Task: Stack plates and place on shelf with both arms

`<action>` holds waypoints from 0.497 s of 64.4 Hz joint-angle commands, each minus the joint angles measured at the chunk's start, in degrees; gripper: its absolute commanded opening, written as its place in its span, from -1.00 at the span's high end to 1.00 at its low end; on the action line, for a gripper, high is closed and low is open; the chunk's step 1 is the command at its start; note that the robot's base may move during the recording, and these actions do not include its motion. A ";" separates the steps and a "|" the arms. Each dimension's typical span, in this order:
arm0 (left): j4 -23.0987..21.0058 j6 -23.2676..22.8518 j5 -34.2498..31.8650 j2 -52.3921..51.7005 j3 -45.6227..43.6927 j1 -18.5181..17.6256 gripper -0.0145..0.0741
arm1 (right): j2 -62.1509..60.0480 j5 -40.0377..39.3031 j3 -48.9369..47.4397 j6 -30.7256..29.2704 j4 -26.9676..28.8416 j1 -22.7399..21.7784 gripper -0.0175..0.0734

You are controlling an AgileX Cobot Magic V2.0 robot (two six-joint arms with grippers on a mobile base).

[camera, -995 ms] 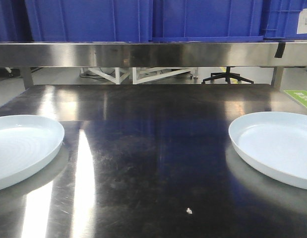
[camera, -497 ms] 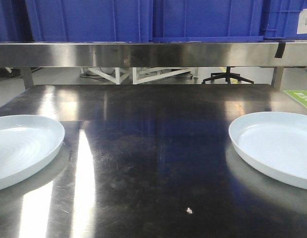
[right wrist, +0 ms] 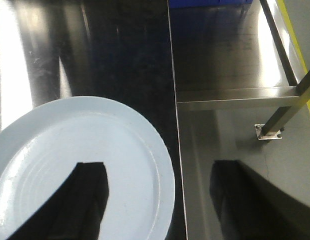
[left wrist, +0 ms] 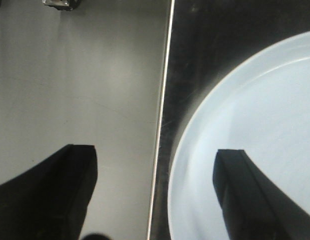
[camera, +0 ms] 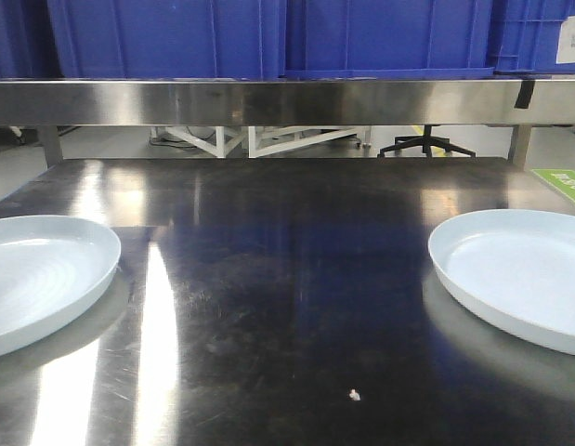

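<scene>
Two white plates lie apart on the steel table point(camera: 287, 279). The left plate point(camera: 36, 279) has faint concentric ridges; the right plate point(camera: 519, 274) is smooth. Neither gripper shows in the front view. In the left wrist view my left gripper point(left wrist: 155, 175) is open, straddling the table's left edge, with one finger point(left wrist: 240, 190) over the left plate point(left wrist: 255, 140) and the other over the floor. In the right wrist view my right gripper point(right wrist: 155, 190) is open above the rim of the right plate point(right wrist: 69, 155), one finger point(right wrist: 87, 195) over the plate, the other beyond the table edge.
A steel shelf point(camera: 287, 100) spans the back of the table, carrying blue plastic crates point(camera: 268, 37). A small white crumb point(camera: 354, 395) lies near the table's front. A table leg and foot plate point(right wrist: 270, 131) stand on the floor at the right.
</scene>
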 commanded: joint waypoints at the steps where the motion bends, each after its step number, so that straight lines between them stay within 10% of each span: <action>1: -0.08 -0.73 -1.88 -1.71 -1.17 0.00 -0.52 | -0.31 -3.31 -2.23 -0.55 -0.77 0.05 -0.57; 32: -0.28 -0.73 -2.12 0.34 -1.17 0.00 -0.52 | -0.31 -3.31 -2.23 -0.55 -0.77 0.05 -0.57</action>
